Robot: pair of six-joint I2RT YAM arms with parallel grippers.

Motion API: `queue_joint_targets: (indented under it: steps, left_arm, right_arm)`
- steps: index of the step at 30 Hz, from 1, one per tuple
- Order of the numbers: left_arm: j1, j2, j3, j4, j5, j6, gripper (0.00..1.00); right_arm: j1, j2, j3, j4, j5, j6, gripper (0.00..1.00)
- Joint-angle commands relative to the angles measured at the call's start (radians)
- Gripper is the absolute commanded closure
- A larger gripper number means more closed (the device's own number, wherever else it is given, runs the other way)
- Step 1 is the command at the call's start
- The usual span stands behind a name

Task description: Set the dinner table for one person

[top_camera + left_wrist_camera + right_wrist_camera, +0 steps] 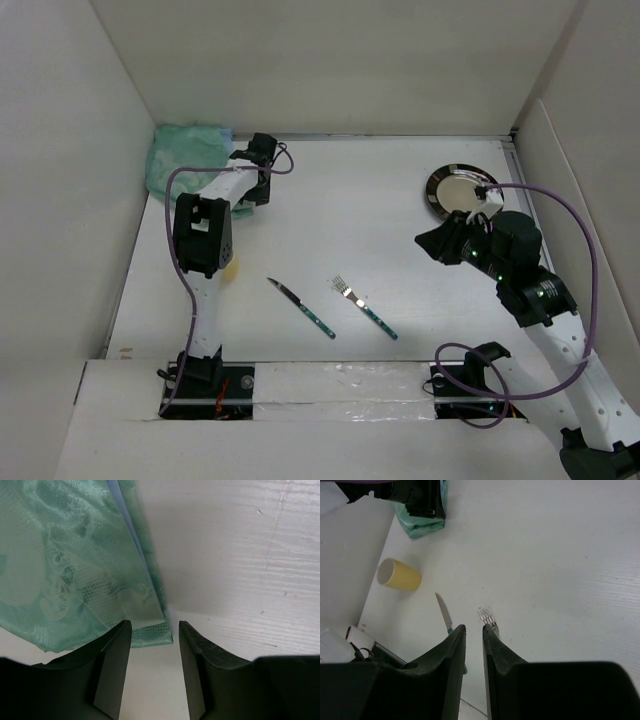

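Note:
The dinner table (360, 200) is a plain white top. A mint-green patterned cloth (185, 155) lies folded in its far left corner. My left gripper (248, 153) sits at the cloth's right edge. In the left wrist view the gripper (155, 630) is open, with a corner of the cloth (65, 570) just beyond its fingertips and nothing held. A knife (300, 307) and a fork (364, 307), both green-handled, lie near the front. A dark-rimmed shiny plate (455, 190) is at the right. My right gripper (425, 243) hovers left of the plate; seen from its wrist, the gripper (473, 628) is open by a narrow gap and holds nothing.
A yellow cup (400, 575) stands upright at the left, half hidden by the left arm in the top view. White upright panels (90, 200) close the table on three sides. Purple cables loop beside both arms.

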Motion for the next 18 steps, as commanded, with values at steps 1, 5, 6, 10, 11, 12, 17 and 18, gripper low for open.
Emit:
queue_joint_targets:
  steps: [1,5,6,10,11,12,17,18]
  left_arm:
    - [0.008,0.006,0.054,-0.028,-0.024,-0.019,0.61]
    - [0.019,0.032,0.049,-0.032,-0.004,-0.027,0.70]
    - [0.019,0.041,0.051,-0.038,-0.005,-0.027,0.71]
    - [0.019,0.061,0.046,-0.055,-0.002,-0.036,0.71]
    - [0.019,0.063,0.045,-0.060,0.001,-0.039,0.73]
    - [0.019,0.063,0.040,-0.057,0.005,-0.038,0.76]
    - [0.019,0.049,0.034,-0.044,0.053,-0.045,1.00]
    - [0.019,0.041,0.034,-0.032,0.085,-0.057,1.00]
  right_arm:
    - [0.015,-0.009,-0.007,-0.001,-0.027,-0.011,0.74]
    - [0.015,-0.023,0.000,-0.017,-0.007,-0.011,0.74]
    - [0.015,-0.023,0.004,-0.021,-0.004,-0.011,0.74]
    - [0.015,-0.024,0.018,-0.033,0.028,-0.014,0.74]
    - [0.015,-0.023,0.021,-0.036,0.031,-0.016,0.74]
    - [0.015,-0.020,0.024,-0.037,0.033,-0.017,0.74]
    - [0.015,-0.017,0.023,-0.037,0.016,-0.016,0.74]
    - [0.015,-0.017,0.021,-0.031,0.011,-0.013,0.74]
